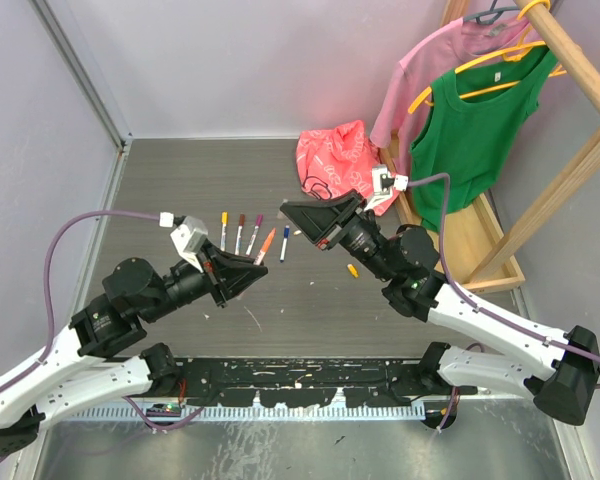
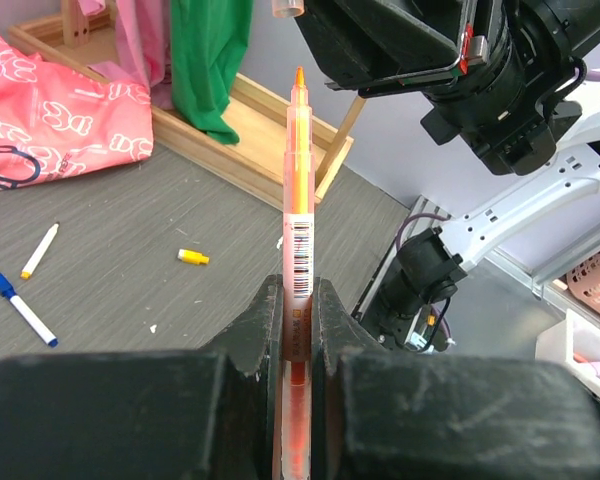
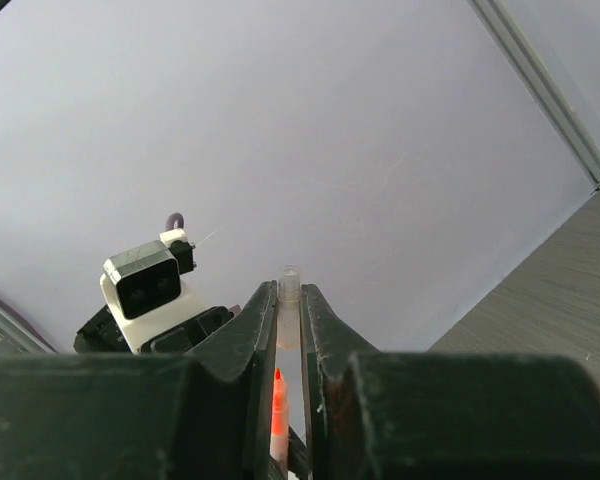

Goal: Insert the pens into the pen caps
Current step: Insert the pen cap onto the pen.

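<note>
Left wrist view tells most of it. The left gripper [image 2: 298, 300] has its fingers pressed onto the barrel of the orange pen [image 2: 298, 170], low down by the barcode label. The pen runs straight out along the line of the fingers with its orange tip leading. Just beyond that tip, at the very top of the view, sits the small pale cap [image 3: 289, 282], pinched between the fingertips of the right gripper [image 3: 289, 305].

From the right wrist the same pairing shows the other way round. The cap pokes out past the tightly closed fingers, and the orange tip shows in the slot beneath it.

Tip and cap are close but apart. From the left wrist the cap looks a touch to the left of the pen's long axis (hard to say how much of that is the camera angle). I cannot make out which end of the cap is the open one. My guess is the next move is a small sideways correction, then a push along the pen's length. Either arm could close the gap, and both are held up off the table [image 1: 180, 180].

The other pens [image 1: 240, 233] lie in a loose row on the table between the arms, with a yellow cap [image 1: 352, 269] lying by itself nearer the right arm.
</note>
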You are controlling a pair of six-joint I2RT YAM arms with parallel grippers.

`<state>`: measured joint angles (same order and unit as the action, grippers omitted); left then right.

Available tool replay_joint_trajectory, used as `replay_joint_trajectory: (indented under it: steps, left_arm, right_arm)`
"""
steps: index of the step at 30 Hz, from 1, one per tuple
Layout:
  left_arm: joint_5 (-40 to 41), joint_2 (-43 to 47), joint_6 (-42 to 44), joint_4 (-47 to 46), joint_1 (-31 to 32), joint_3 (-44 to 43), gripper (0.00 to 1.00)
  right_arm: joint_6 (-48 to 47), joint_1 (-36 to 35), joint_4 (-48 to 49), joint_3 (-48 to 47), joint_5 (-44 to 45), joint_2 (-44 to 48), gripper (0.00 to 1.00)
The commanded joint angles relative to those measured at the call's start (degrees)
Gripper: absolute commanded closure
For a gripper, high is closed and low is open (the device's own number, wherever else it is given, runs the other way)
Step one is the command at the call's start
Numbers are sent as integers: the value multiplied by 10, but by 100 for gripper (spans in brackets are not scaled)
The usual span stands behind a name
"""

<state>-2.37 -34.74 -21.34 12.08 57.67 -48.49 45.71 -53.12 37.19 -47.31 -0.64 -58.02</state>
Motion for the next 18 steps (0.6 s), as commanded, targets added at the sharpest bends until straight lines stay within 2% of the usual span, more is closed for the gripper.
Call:
replay_joint_trajectory:
  steps: [1,18]
  left_arm:
    - [0,6,8,-52,1,-3,100]
    - [0,6,8,-55,1,-2,100]
  right_arm:
    - [13,0,45,-7,-22,5,100]
    - [23,-3,53,-14,-54,-14,100]
